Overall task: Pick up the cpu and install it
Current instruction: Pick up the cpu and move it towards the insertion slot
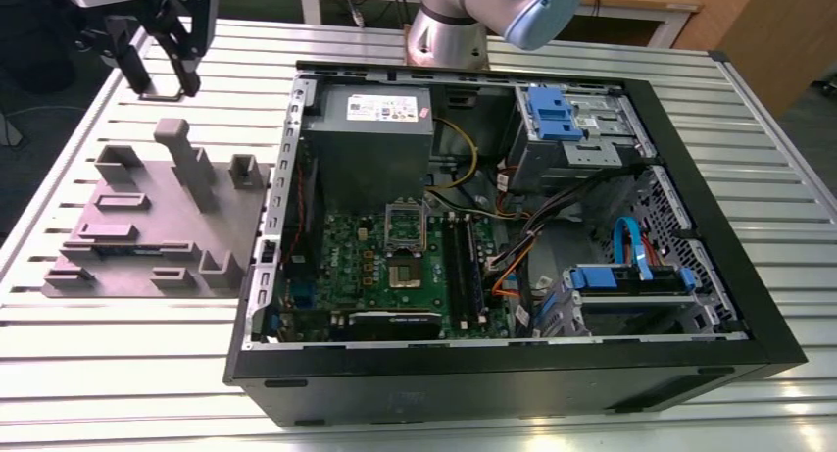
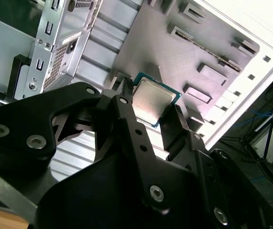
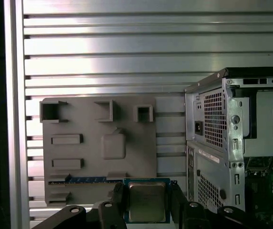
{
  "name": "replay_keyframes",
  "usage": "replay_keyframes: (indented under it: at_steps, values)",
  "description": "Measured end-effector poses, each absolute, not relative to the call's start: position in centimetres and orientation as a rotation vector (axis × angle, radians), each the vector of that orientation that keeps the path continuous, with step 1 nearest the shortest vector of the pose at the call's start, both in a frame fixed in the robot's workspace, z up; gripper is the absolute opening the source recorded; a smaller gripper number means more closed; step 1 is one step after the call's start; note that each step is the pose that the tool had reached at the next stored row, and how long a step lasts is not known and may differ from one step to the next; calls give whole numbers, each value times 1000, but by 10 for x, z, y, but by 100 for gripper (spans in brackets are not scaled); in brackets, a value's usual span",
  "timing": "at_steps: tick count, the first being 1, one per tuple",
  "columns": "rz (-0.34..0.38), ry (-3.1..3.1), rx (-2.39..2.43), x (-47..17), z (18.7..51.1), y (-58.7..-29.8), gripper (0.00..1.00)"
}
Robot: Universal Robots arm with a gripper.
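Second wrist view: my black hand (image 2: pixel 150 106) pinches one flat, square, shiny metal cpu (image 2: pixel 151 98); one grey bumpy tray (image 2: pixel 174 52) lies near.

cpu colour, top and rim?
The cpu has a silvery metal top with a blue-green rim, clearest in the first wrist view.

It looks like a robotics lab: a robot arm (image 1: pixel 452 30) stands on a slatted metal desk (image 1: pixel 118 359) beside an open computer case (image 1: pixel 523 378).
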State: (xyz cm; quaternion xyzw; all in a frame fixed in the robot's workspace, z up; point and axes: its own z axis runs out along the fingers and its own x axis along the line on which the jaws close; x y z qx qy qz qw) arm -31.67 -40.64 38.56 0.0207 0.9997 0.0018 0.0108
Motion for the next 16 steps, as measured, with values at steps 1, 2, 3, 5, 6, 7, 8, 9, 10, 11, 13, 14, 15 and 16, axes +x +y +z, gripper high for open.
replay_keyframes:
  at_steps: [1,2,3,5,6,7,8,9,10,11,13,14,15,16]
  values:
    - [6,3119,65,-316,386,-406,47]
    - [6,3119,65,-316,386,-406,47]
    - [6,3119,65,-315,386,-406,47]
    - [6,3119,65,-314,386,-406,47]
    - [6,3119,65,-314,386,-406,47]
    - [6,3119,65,-313,386,-406,47]
    - [6,3119,65,-313,386,-406,47]
    - [6,3119,65,-313,386,-406,47]
    - [6,3119,65,-312,386,-406,47]
    - [6,3119,65,-312,386,-406,47]
    - [6,3119,65,-311,386,-406,47]
    - [6,3119,65,-310,386,-406,47]
    - [6,3119,65,-310,386,-406,47]
    - [6,3119,65,-309,386,-406,47]
